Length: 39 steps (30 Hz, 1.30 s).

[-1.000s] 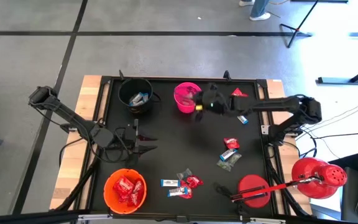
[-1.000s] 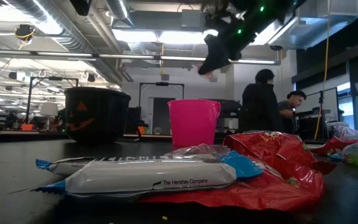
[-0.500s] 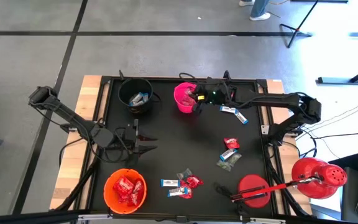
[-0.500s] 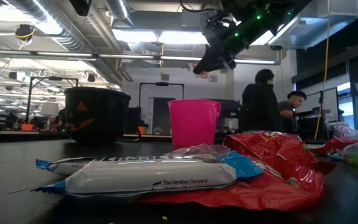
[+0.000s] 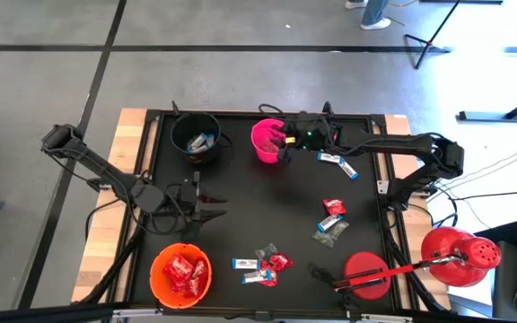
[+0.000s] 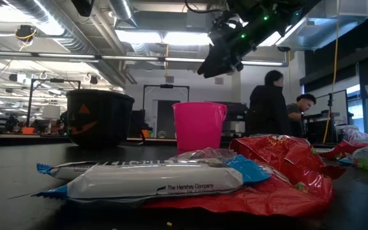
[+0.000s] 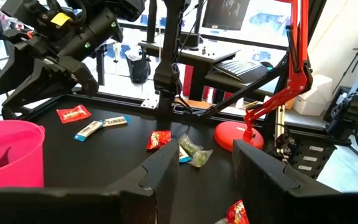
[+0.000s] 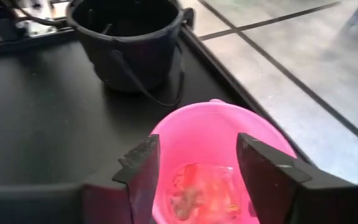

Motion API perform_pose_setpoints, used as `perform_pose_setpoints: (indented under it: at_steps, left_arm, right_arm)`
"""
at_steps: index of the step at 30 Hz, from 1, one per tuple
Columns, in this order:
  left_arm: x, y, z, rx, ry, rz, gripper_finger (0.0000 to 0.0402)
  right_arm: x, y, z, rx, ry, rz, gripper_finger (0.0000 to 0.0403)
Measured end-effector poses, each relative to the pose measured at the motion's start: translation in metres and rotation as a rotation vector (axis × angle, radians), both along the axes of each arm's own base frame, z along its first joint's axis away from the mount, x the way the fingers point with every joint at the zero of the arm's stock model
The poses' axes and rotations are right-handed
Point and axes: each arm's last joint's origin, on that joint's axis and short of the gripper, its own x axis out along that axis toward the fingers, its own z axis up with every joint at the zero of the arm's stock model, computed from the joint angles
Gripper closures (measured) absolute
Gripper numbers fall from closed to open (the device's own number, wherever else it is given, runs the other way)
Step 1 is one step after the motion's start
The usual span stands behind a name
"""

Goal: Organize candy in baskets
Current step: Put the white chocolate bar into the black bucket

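Observation:
The pink bucket (image 5: 267, 141) stands at the far middle of the table, the black bucket (image 5: 196, 136) to its left, the orange bucket (image 5: 179, 274) with red packets at the near left. My right gripper (image 8: 197, 168) hangs open just above the pink bucket (image 8: 216, 143), with wrapped candy (image 8: 197, 186) lying on the bucket's bottom. In the low view, nothing sits between the fingers of my right gripper (image 6: 213, 67). My left gripper (image 5: 209, 205) waits open at the left middle. Loose candy lies on the table: blue-and-white bars (image 5: 339, 163), red packets (image 5: 334, 207) and a near cluster (image 5: 263, 265).
A red domed lamp-like object (image 5: 460, 254) and its red round base (image 5: 366, 274) stand at the near right. The dark table has a raised rim (image 5: 258, 114). People (image 6: 267, 108) are in the room beyond the far edge.
My right gripper has swung toward the table's far edge, over the pink bucket, rolling a little. It then opened and let go of the small sweet it carried, which no longer shows between its fingers.

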Motion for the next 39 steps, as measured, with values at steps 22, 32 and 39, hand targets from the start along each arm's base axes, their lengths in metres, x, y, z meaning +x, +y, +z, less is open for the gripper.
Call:
perform_pose_setpoints:
  at_steps: [22, 32, 39]
  left_arm:
    - [0.015, -0.018, -0.025, 0.004, 0.092, -0.109, 0.0261]
    - [0.038, -0.036, -0.056, 0.002, 0.124, -0.216, 0.0261]
    - [0.068, -0.062, -0.067, 0.055, 0.207, -0.316, 0.0261]
  right_arm:
    - [0.005, 0.172, -0.013, 0.113, 0.114, 0.629, 0.0184]
    - [-0.002, 0.219, -0.039, 0.071, 0.221, 0.716, 0.0184]
    - [0.002, 0.218, -0.053, 0.051, 0.277, 0.68, 0.0184]
